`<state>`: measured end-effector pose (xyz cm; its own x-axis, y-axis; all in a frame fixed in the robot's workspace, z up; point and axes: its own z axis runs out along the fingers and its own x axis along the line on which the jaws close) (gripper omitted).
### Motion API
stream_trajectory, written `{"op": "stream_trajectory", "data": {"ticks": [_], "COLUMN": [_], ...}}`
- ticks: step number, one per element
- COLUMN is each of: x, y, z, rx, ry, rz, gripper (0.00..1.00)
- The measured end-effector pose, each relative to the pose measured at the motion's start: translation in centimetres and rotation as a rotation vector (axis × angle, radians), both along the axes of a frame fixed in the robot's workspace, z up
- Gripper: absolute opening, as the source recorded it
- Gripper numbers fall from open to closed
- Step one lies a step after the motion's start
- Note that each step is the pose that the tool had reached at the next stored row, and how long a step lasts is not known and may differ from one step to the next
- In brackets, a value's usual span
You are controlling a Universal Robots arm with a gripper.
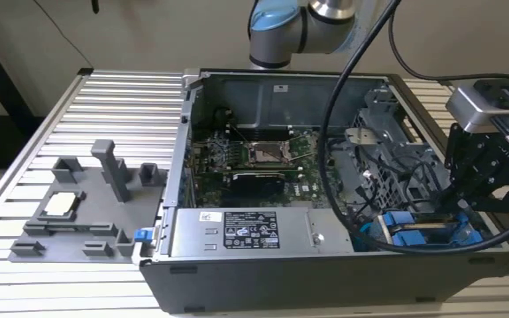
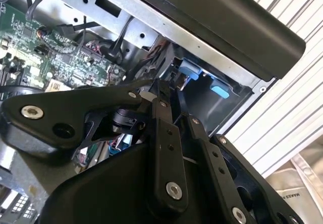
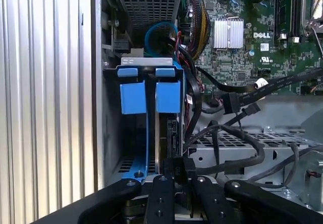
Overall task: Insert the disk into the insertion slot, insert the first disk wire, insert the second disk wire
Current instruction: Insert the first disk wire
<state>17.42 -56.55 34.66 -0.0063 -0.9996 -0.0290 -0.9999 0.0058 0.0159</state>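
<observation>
Tool (image 3: 179, 176) closed on blk wire conn. (image 3: 180, 162) at edge of disk (image 3: 169, 133); disk seated in insertion slot (image 3: 111, 123) w/ blue caddy.

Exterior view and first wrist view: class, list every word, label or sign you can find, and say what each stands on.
White-and-black sticker on the grey metal box, exterior view: print and symbols, too small to read.
Small white label on the case's back wall: too small to read.
White maker's mark on the green board, first wrist view: a brand name, left unquoted.
Other marks on that board: too small to read.
</observation>
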Motion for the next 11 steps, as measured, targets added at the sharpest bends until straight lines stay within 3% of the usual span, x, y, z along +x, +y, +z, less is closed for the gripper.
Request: {"op": "stream_trajectory", "data": {"ticks": [11], "x": [0.01], "y": [0.0], "z": [-0.44], "rx": [0.0002], "ry": [-0.0003], "rz": [0.0], "gripper": [0.19]}}
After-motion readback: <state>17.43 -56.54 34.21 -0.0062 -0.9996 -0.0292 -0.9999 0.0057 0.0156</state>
